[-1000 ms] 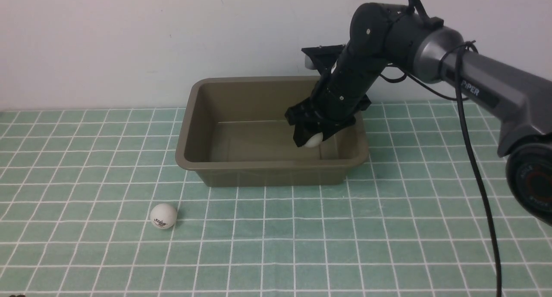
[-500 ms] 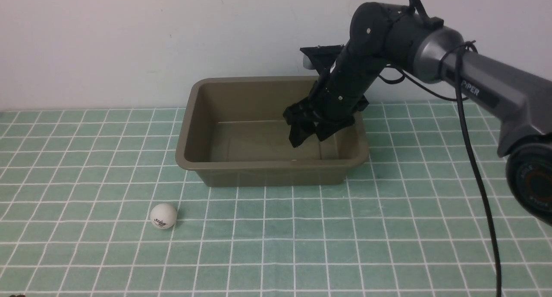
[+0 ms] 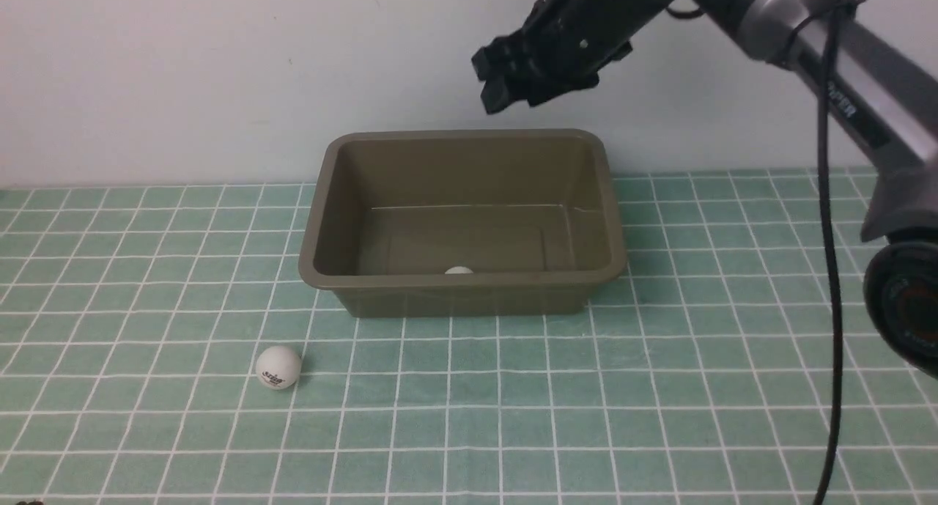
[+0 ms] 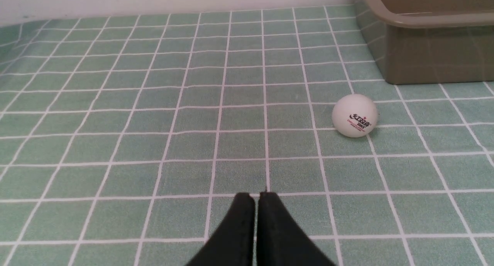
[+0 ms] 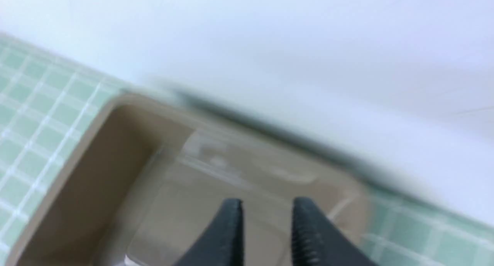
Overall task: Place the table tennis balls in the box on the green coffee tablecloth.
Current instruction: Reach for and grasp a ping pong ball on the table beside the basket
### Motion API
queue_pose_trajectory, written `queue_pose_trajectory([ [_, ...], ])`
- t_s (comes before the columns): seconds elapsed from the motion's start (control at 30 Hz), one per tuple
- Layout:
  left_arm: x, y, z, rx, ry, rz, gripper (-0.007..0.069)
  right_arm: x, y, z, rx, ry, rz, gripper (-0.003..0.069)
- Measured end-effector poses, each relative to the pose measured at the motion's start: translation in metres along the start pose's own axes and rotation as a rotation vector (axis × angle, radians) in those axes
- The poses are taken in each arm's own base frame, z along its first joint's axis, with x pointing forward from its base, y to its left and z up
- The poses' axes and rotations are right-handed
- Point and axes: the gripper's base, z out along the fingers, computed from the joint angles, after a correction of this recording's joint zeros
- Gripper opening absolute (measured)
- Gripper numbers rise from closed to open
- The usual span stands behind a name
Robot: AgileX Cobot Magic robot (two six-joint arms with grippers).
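Our left tool (image 4: 256, 194), jaws pressed together and empty, hangs low over the green coffee tablecloth (image 3: 659, 388) near the logo ball (image 3: 278, 367), which lies on the cloth in front of the box (image 3: 469, 294). The second ball (image 3: 459, 270) rests inside, at the near wall. Our right tool (image 3: 513, 100) hangs above the box's far rim, jaws partly apart, empty. We count two balls, one box. Half done, we judge; next, the left tool must open and close around the logo ball.
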Motion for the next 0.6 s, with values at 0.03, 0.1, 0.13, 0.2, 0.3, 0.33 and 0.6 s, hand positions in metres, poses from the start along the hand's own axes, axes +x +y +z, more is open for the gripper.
queue_pose_trajectory([
  [0.03,0.0,0.0,0.0,0.0,0.0,0.0,-0.0004,-0.004,-0.005,-0.013,0.012,-0.023,0.006,0.0113],
  [0.1,0.0,0.0,0.0,0.0,0.0,0.0,-0.0004,-0.013,-0.011,-0.047,0.032,-0.087,0.012,0.0069],
  [0.13,0.0,0.0,0.0,0.0,0.0,0.0,-0.0004,-0.016,-0.012,-0.058,0.037,-0.107,0.014,0.0055],
  [0.2,0.0,0.0,0.0,0.0,0.0,0.0,-0.0004,-0.021,-0.014,-0.084,0.048,-0.154,0.011,0.0026],
  [0.3,0.0,0.0,0.0,0.0,0.0,0.0,-0.0004,-0.026,-0.009,-0.129,0.055,-0.232,-0.001,-0.0007],
  [0.33,0.0,0.0,0.0,0.0,0.0,0.0,-0.0004,-0.026,-0.007,-0.143,0.057,-0.255,-0.006,-0.0011],
  [0.6,0.0,0.0,0.0,0.0,0.0,0.0,-0.0004,0.004,0.009,-0.22,0.116,-0.252,-0.089,-0.0015],
])
